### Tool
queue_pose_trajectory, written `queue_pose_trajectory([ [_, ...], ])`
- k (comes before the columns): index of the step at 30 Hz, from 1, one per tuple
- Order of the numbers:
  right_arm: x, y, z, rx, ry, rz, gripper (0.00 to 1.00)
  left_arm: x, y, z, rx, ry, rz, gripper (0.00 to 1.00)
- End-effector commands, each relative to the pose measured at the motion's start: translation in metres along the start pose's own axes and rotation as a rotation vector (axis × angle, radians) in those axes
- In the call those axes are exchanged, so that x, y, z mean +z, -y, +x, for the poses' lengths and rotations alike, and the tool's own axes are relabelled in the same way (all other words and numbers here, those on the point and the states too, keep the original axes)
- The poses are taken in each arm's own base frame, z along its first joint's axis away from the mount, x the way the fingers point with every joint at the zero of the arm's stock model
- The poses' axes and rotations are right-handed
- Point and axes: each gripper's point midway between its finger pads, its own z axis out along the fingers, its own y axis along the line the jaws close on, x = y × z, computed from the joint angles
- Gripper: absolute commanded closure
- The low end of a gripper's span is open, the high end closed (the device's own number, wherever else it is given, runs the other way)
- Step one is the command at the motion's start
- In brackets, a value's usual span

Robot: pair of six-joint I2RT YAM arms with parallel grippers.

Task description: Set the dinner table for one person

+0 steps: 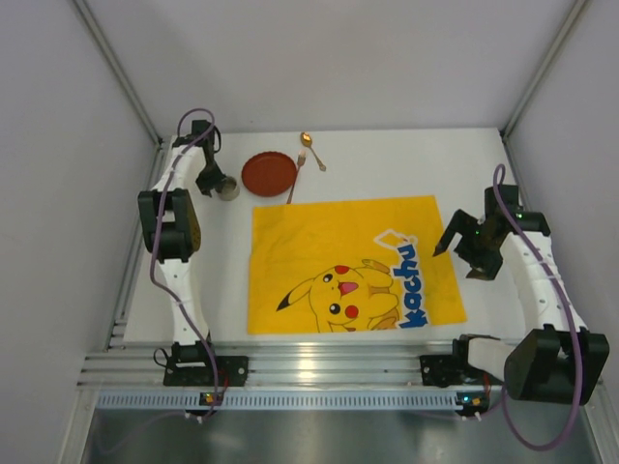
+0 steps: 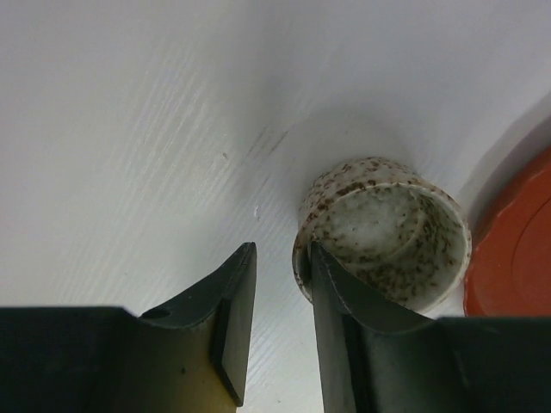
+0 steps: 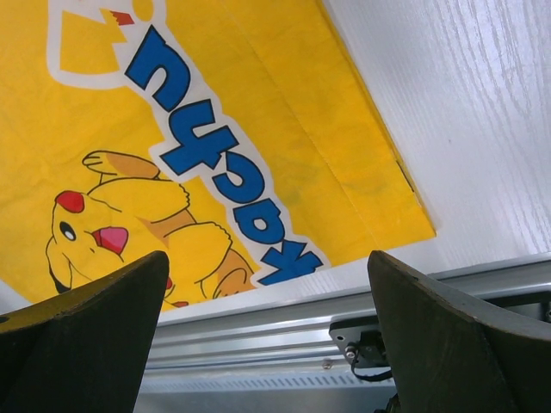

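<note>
Hovering at the cup, far left of the desk

Left end effector [image 2: 282, 254]: fingers narrow, a slim gap between them. One finger [image 2: 237, 301] sits outside the speckled cup [image 2: 387, 241]. The other crosses the cup's near rim; I cannot tell whether it is inside or in front. A strip of white shows between the outer finger and the cup wall, so nothing is clamped. The cup stands upright, mouth open, on the desk [image 2: 129, 129].

Just beside the cup: a red plate [image 2: 516, 241], its edge close to the cup's side.

Right end effector [image 3: 267, 258]: fingers spread wide, holding nothing. It hangs above the near right corner of the yellow cartoon mat [image 3: 215, 129]. The aluminium rail [image 3: 258, 344] runs below that corner.

From the top view: the desk is the white top that carries everything. The mat lies flat in its middle. The plate sits just beyond the mat's far left corner. A fork [image 1: 295, 179] lies at the plate's right edge. A gold spoon [image 1: 311, 150] lies by the fork's far end. My two arms are well apart, one on either side of the mat.
</note>
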Motion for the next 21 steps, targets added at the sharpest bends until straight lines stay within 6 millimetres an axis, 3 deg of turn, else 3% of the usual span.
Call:
queue_pose_trajectory([
  [1,-0.008,-0.003,-0.016,0.013,0.047,0.001,0.00,0.010,-0.002,-0.001,-0.011,-0.009,-0.007,0.63],
  [7,-0.005,-0.002,-0.019,0.006,0.042,0.011,0.00,0.020,-0.001,0.003,-0.013,-0.016,-0.011,0.65],
  [8,-0.006,-0.003,-0.021,0.004,0.047,0.010,0.00,0.020,-0.001,0.003,-0.014,-0.016,-0.008,0.81],
  [10,-0.007,-0.004,-0.022,0.003,0.052,0.006,0.00,0.013,0.002,0.000,-0.018,-0.007,0.010,1.00],
  [12,-0.008,-0.005,-0.023,-0.002,0.058,-0.001,0.00,0.005,0.008,-0.002,-0.009,0.001,0.038,1.00],
  [16,-0.015,-0.016,-0.028,-0.022,0.068,-0.046,0.00,-0.034,0.018,-0.017,0.069,0.109,0.072,1.00],
  [17,-0.023,-0.029,-0.033,-0.043,0.086,-0.093,0.00,-0.054,0.039,-0.007,0.142,0.133,0.109,1.00],
  [18,-0.026,-0.035,-0.034,-0.055,0.089,-0.112,0.00,-0.056,0.047,-0.005,0.165,0.141,0.118,1.00],
  [21,-0.039,-0.075,-0.041,-0.105,0.107,-0.245,0.00,-0.095,0.073,0.013,0.240,0.174,0.195,1.00],
])
